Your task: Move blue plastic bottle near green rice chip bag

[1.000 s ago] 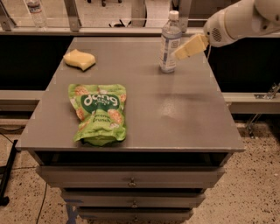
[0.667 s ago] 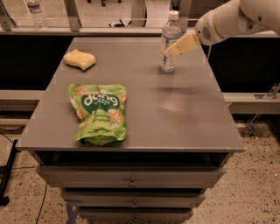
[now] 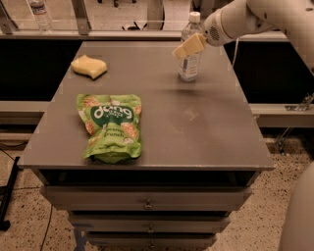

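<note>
The blue plastic bottle [image 3: 189,67] stands upright at the far right of the grey table [image 3: 206,127], with its white cap on top. My gripper [image 3: 188,46], pale yellow at the tip, reaches in from the upper right and overlaps the bottle's upper middle in the view. The green rice chip bag [image 3: 110,125] lies flat at the front left of the table, well away from the bottle and the gripper.
A pale yellow sponge [image 3: 89,66] lies at the far left of the table. A small distant bottle [image 3: 39,13] stands beyond the table at upper left. Drawers sit under the tabletop. A railing runs behind the table.
My gripper has moved left and slightly up, from right of the bottle to over its upper middle. The bottle, bag and sponge have not moved.
</note>
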You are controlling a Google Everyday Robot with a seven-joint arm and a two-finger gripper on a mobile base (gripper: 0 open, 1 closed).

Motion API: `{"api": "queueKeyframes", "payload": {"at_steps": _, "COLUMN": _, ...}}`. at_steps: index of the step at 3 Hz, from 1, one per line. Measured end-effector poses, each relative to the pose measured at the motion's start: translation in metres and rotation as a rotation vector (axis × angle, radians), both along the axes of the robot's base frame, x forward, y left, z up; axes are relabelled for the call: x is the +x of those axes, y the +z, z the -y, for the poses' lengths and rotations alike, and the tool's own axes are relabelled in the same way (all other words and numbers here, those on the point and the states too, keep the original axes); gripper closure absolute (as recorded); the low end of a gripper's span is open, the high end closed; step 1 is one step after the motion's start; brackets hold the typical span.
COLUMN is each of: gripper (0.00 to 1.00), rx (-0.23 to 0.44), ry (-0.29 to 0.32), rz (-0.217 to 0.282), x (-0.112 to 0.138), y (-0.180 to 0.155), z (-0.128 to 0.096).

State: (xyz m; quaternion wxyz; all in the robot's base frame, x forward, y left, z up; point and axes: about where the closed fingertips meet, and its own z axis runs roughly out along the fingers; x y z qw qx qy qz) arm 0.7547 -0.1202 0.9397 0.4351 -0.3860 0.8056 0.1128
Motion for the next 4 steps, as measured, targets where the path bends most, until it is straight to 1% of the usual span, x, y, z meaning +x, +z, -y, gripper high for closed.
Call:
{"api": "queueKeyframes", "payload": {"at_steps": 1, "gripper": 0.31, "rx": 0.006, "ry": 0.015, "rz": -0.009, "x": 0.005, "y": -0.003, "z": -0.009}}
{"api": "queueKeyframes", "payload": {"at_steps": 2, "gripper": 0.63, "rx": 0.005, "ry": 0.018, "rz": -0.015, "x": 0.005, "y": -0.005, "z": -0.011}}
{"api": "queueKeyframes", "payload": {"at_steps": 3, "gripper": 0.86, "rx": -0.004, "ry": 0.023, "rz": -0.011, "x": 0.003, "y": -0.001, "z": -0.011}}
{"api": "queueKeyframes", "payload": {"at_steps": 4, "gripper": 1.0, "rx": -0.032, "ry": 0.072, "rz": 0.013, "x": -0.006, "y": 0.022, "z": -0.016}}
